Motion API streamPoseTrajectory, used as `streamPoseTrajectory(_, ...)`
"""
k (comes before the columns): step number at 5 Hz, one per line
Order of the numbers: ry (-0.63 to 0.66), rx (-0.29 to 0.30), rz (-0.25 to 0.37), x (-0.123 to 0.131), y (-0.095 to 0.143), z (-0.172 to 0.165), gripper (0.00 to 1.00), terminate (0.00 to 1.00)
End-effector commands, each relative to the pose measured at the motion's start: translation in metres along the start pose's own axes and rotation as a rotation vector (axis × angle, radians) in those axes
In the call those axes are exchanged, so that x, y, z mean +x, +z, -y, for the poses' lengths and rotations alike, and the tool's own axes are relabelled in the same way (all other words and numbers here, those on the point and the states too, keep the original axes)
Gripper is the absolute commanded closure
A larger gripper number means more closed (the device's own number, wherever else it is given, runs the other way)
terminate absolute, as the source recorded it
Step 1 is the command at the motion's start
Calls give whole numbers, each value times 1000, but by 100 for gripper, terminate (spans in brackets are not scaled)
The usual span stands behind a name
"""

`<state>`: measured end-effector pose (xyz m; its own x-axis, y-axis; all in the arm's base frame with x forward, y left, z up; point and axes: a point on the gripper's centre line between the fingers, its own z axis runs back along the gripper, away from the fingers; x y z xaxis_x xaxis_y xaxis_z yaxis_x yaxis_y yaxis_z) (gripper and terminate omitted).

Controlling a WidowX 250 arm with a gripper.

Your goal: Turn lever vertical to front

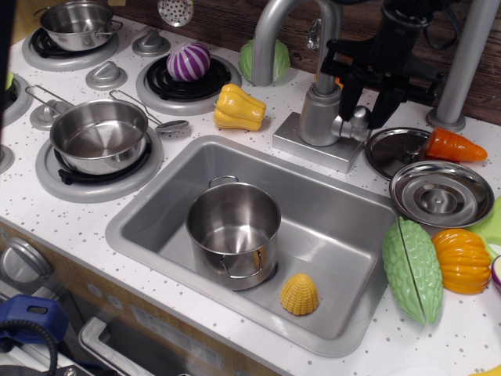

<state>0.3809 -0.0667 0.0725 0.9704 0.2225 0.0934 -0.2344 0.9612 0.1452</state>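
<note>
The silver faucet body (319,113) stands on its base behind the sink, with the curved spout (270,31) rising above it. The lever's round stub (358,119) sticks out on the body's right side. The flat paddle is tipped forward from the stub, its rounded end showing just below my black gripper (365,108). The gripper has come down from above, and its fingers (387,106) stand apart, one on each side of the paddle. I cannot see the fingers pressing on it.
A thick grey pole (462,55) stands just right of the gripper. A round lid (395,150), an orange carrot (454,145) and a steel plate (441,192) lie below it. The sink (344,211) holds a pot (232,227) and yellow corn (300,294). A yellow pepper (239,107) lies left of the faucet.
</note>
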Motion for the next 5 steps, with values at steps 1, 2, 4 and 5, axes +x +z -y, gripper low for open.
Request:
streamPoseTrajectory(1, -7, -66, 60, -12, 8, 7, 100, 0)
streamPoseTrajectory(2, -11, -119, 62, -16, -11, 8, 100, 0)
streamPoseTrajectory(4, -15, -119, 74, -19, -21, 7, 100, 0)
streamPoseTrajectory(5, -21, -86, 61, -16, -14, 6, 100, 0)
